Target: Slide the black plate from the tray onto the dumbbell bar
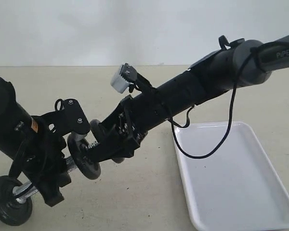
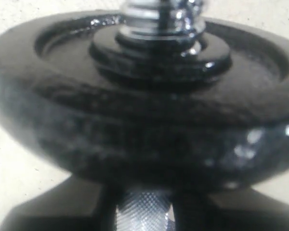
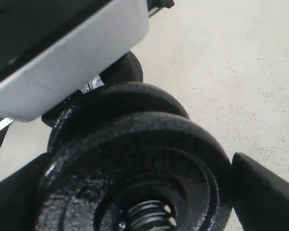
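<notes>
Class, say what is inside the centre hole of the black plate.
Inside the hole of the black plate sits the coarse-threaded end of the dumbbell bar. The rest of the bar is partly covered by the plate and a second black disc behind it.

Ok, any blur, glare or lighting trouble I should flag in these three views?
Exterior view: evenly lit, soft shadows, reasonably sharp; the tray is bright but not blown out. Left wrist view: too close, the black disc is smeared, with glints on the thread of the dumbbell bar and only its knurling crisp. Right wrist view: the black plate is slightly soft, the table behind it sharp.
</notes>
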